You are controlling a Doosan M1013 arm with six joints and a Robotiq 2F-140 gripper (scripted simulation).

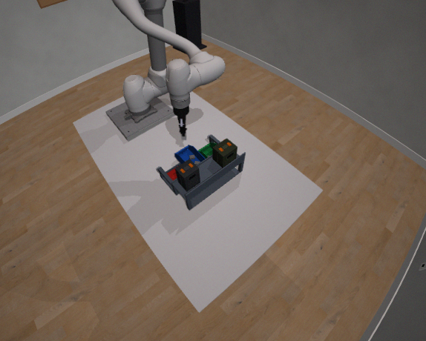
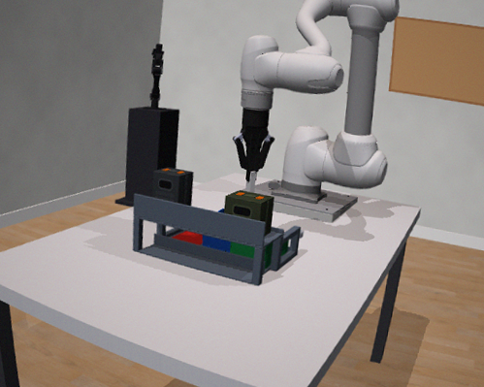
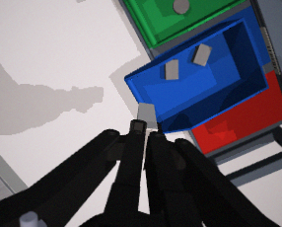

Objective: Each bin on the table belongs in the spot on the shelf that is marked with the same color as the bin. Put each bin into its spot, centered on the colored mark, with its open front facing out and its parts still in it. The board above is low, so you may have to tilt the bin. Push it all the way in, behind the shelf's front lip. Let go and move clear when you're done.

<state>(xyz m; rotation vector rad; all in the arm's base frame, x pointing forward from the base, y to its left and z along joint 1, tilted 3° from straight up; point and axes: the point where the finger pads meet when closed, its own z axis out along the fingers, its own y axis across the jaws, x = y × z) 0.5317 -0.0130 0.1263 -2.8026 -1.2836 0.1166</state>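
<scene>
The blue bin (image 1: 182,154) (image 3: 158,96) lies askew, partly in the middle of the shelf (image 1: 215,184) (image 2: 198,217). Its front end sticks out of the shelf and its inner end is by the blue mark (image 3: 252,25). Two grey block parts lie in it. The green bin (image 1: 206,151) (image 3: 204,21) sits at the shelf's green end with a round grey part in it. The red mark (image 1: 171,174) (image 2: 189,238) (image 3: 209,138) is bare beside the blue bin; no red bin shows. My gripper (image 1: 183,136) (image 2: 250,181) (image 3: 144,114) is shut and empty, above and by the blue bin's front end.
A dark grey case (image 1: 188,176) (image 2: 172,187) and an olive case (image 1: 224,153) (image 2: 248,206) stand on the shelf's upper board, over its back part. The shelf's side frames stick out at both ends. A black pedestal (image 1: 188,24) (image 2: 149,153) stands beyond the table.
</scene>
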